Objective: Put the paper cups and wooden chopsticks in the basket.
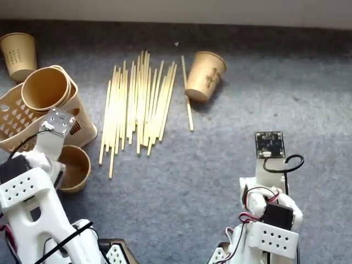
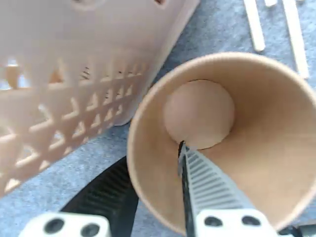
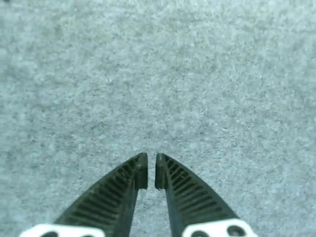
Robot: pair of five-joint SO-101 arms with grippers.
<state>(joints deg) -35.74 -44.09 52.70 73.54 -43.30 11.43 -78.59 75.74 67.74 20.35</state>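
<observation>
Left claw (image 2: 153, 160) is closing on the wall of a paper cup (image 2: 256, 123), with one finger (image 2: 207, 192) lying down inside the cup and the other running outside it. This cup is standing mouth up on the grey counter (image 3: 197, 74), under the left claw. The basket (image 2: 74, 74) is sitting just beside this cup, its lattice wall close to the cup's rim. Stacked cups (image 1: 47, 88) are sitting inside the basket, beyond the left claw. Another cup (image 1: 19, 55) is sitting past the basket, further out from the left claw.

The pile of wooden chopsticks (image 1: 137, 104) is lying flat on the counter ahead of the left claw, on its right-arm side and near the basket. A single chopstick (image 1: 187, 96) is lying apart from the pile, on the side away from the left claw. A tipped cup (image 1: 206, 74) is lying on its side just beside that single stick, well ahead of the right claw (image 3: 151, 170).

Right claw is hanging over bare counter with its jaws together, only a thin slit between the tips and nothing in it. It is sitting well apart from the chopsticks and from every cup.
</observation>
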